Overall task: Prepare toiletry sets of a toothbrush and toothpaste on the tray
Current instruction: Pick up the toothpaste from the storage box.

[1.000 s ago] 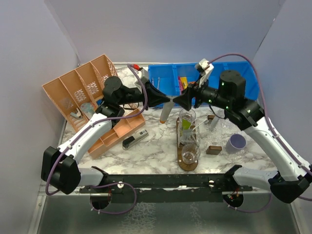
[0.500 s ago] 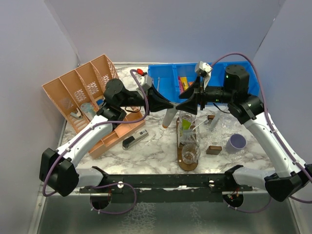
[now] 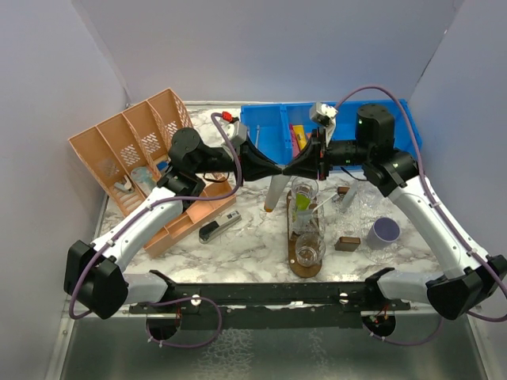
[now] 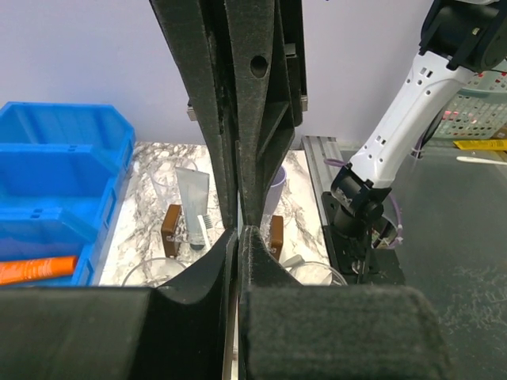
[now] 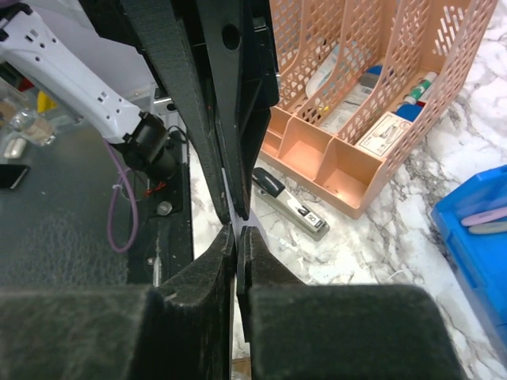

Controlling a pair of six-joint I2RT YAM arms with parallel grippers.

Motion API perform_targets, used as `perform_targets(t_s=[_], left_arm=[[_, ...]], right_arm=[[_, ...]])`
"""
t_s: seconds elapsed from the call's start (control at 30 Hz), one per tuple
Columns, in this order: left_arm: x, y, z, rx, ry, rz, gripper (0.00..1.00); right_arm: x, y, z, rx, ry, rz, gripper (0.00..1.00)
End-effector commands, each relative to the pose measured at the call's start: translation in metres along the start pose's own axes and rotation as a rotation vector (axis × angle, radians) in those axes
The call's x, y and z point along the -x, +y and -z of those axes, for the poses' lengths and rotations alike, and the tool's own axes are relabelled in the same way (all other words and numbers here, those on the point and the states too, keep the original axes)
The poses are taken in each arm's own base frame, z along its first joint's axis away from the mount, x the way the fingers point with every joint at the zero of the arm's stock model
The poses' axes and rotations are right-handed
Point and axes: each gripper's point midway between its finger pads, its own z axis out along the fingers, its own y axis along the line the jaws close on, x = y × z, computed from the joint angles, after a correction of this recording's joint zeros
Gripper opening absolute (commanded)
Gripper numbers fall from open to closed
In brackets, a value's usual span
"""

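A pale toothpaste tube (image 3: 272,192) with an orange cap hangs cap-down over the marble, just left of the tray (image 3: 302,271). My left gripper (image 3: 277,168) is shut on its flat top end. My right gripper (image 3: 291,168) meets it tip to tip from the right and is shut on the same thin end, a pale strip (image 5: 236,212) between the right gripper (image 5: 240,231) fingers. In the left wrist view the left gripper (image 4: 239,231) is pressed together. Clear tumblers stand on the brown tray; the far one (image 3: 304,192) holds a lime green tube, and a near one (image 3: 309,252) stands by the front end.
The blue bin (image 3: 265,131) lies behind the grippers, and the orange divided basket (image 3: 131,150) leans at the left. A stapler (image 3: 219,228) is left of the tray. To its right are a purple cup (image 3: 384,232), brown blocks (image 3: 346,243) and crumpled clear plastic (image 3: 360,206).
My right gripper has moved in to the left and closed on the tube's flat end, opposite the left gripper. The left gripper has kept hold of the tube throughout.
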Motion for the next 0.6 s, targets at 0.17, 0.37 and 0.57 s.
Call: perform_targets(t_s=[0.17,0.37,0.57], left_arm=[[0.024,0.002,0.002,0.073,-0.067,-0.082,0.37],[0.033,0.024,0.014,0.264,-0.082,-0.121,0.78],[0.033,0.078,0.05,0.653,-0.076,-0.127,0.85]], right_arm=[[0.021,0.01,0.013,-0.07,-0.103,0.081,0.01],[0.046,0.002,0.063,-0.422,-0.229,0.135,0.01],[0.063,0.011,0.154,-0.838,-0.428,0.12,0.01]])
